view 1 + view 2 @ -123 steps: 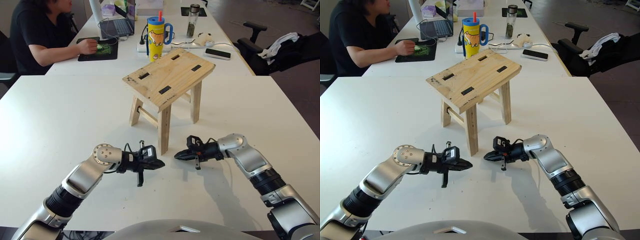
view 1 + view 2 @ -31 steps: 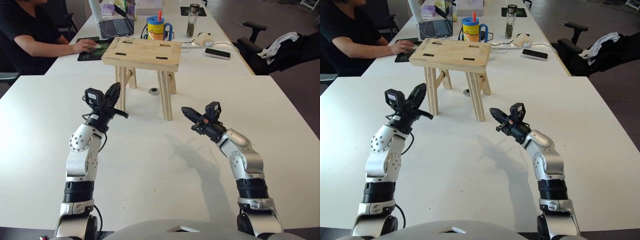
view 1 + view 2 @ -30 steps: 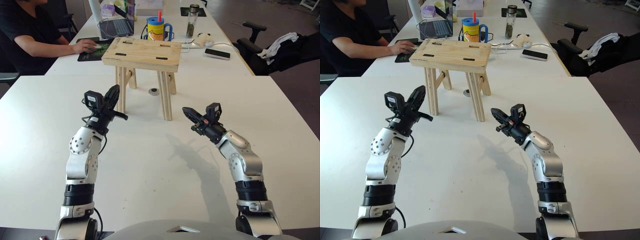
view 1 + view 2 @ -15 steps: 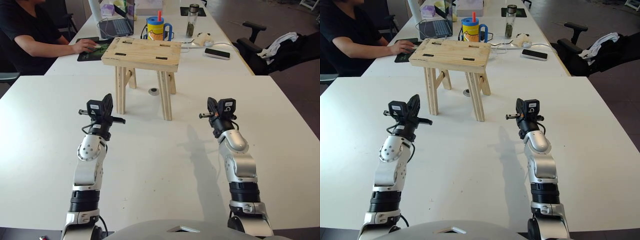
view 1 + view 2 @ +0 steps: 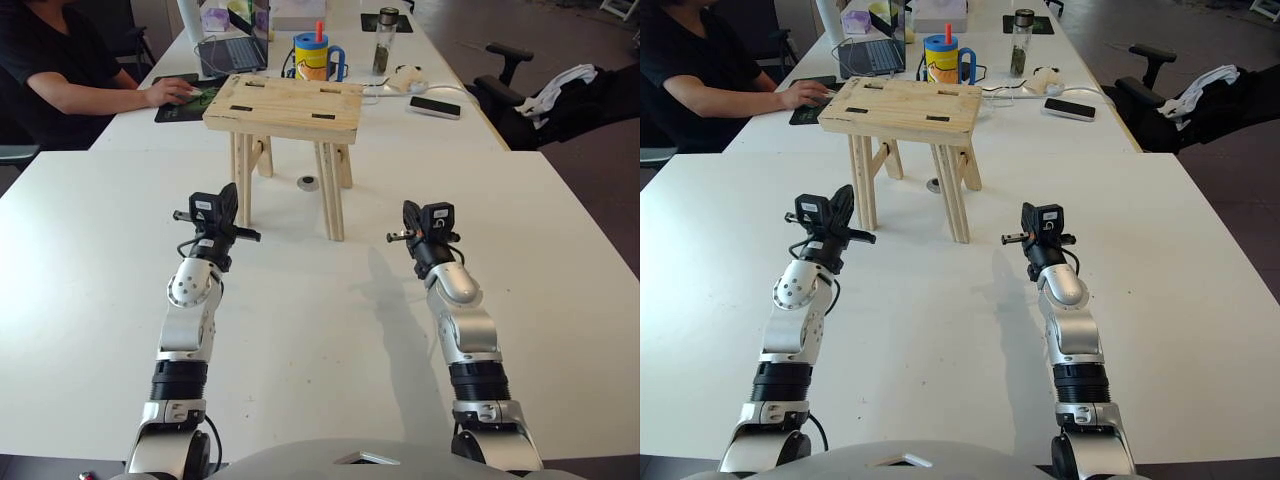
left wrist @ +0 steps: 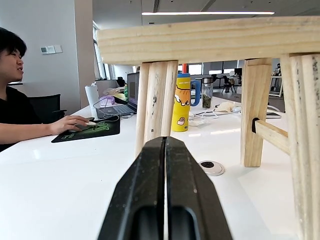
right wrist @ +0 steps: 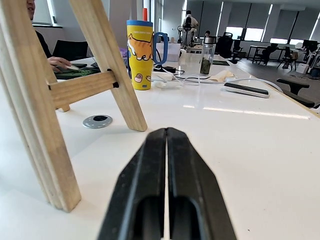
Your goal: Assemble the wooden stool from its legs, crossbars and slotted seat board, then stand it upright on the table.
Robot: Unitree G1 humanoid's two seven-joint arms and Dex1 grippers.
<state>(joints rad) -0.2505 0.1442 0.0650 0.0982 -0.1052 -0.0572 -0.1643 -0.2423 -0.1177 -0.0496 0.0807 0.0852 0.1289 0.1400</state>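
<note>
- Stool (image 5: 283,120) stands upright on the white table (image 5: 90,300) in the head views. Its seat board (image 5: 290,95) lies level on top and has four dark slots, and its legs (image 5: 331,195) all rest on the table.
- Left gripper (image 5: 229,200) is raised in front of the stool, near the stool's left front leg but apart from it.
- Right gripper (image 5: 409,218) is raised in front of the stool too, off to the stool's right side and not touching it.
- Behind the stool stands a yellow cup (image 5: 312,58), and a small round metal disc (image 5: 308,183) lies on the table by the stool's legs.
- In the left wrist view the two fingers (image 6: 145,190) are pressed together with no gap, and nothing is between them. They point toward the stool. The edge of the seat board runs across above them, and a crossbar (image 6: 272,136) joins two of the legs.
- In the right wrist view the fingers (image 7: 192,180) are pressed together as well, with nothing held. One stool leg stands close beside them, and a crossbar joins it to the leg behind.
</note>
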